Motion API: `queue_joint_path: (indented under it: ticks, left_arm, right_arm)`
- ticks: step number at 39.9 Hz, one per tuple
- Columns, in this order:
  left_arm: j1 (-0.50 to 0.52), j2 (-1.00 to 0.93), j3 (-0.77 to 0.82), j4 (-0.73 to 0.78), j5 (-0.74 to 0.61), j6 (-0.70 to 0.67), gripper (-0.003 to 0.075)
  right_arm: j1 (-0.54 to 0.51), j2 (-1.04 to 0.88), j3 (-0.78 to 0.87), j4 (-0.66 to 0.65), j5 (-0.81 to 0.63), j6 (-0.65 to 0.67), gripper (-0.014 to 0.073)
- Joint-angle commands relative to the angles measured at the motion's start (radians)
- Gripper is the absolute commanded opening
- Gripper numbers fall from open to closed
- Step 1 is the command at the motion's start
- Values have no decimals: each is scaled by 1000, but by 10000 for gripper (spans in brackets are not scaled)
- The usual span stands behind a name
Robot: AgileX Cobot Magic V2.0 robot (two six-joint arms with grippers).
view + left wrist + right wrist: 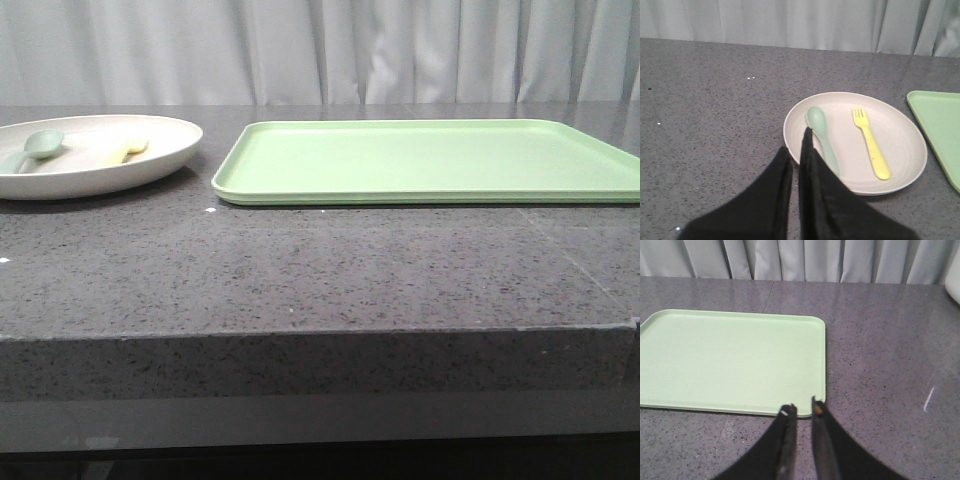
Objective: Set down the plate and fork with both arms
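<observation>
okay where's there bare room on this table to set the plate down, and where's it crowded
The green tray is bare across its whole surface. The grey counter is also free between the tray's near edge and the table front. The crowded spot is the plate itself, carrying the fork and a spoon.

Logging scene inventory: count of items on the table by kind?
plate: 1
fork: 1
spoon: 1
tray: 1
Total: 4
Fork and spoon both lie in the plate.
</observation>
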Motion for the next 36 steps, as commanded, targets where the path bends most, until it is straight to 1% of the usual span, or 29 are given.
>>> queue_joint_path:
  ticks: [1, 2, 3, 5, 7, 8, 24, 30, 32, 36]
  left_arm:
    - [-7, 9, -33, 80, -89, -9, 323]
    - [-7, 9, -33, 94, -89, -9, 398]
    - [-7, 9, -33, 102, -89, -9, 452]
    - [-7, 9, -33, 103, -89, -9, 566]
    - [-7, 9, -33, 101, -89, -9, 619]
    - [-7, 9, -33, 101, -89, -9, 629]
    - [-7, 11, -33, 92, -105, -9, 630]
    - [-7, 21, -33, 68, -112, -9, 630]
    - [-7, 31, -40, 68, -95, -9, 630]
    - [-7, 78, -89, 68, 22, -9, 630]
  right_arm:
    - [-2, 13, -34, -50, -73, -7, 416]
    - [-2, 13, -34, -50, -74, -7, 468]
    - [-2, 13, -34, -50, -74, -7, 527]
    - [-2, 13, -34, -50, -76, -7, 599]
    - [-2, 13, -34, -50, -77, -7, 631]
    - [-2, 13, -34, -50, -77, -7, 640]
    - [-2, 13, -34, -50, -77, -7, 635]
    - [-2, 13, -34, -50, -77, -7, 635]
    - [-2, 13, -34, -50, -77, -7, 635]
    - [-2, 13, -34, -50, -80, -7, 635]
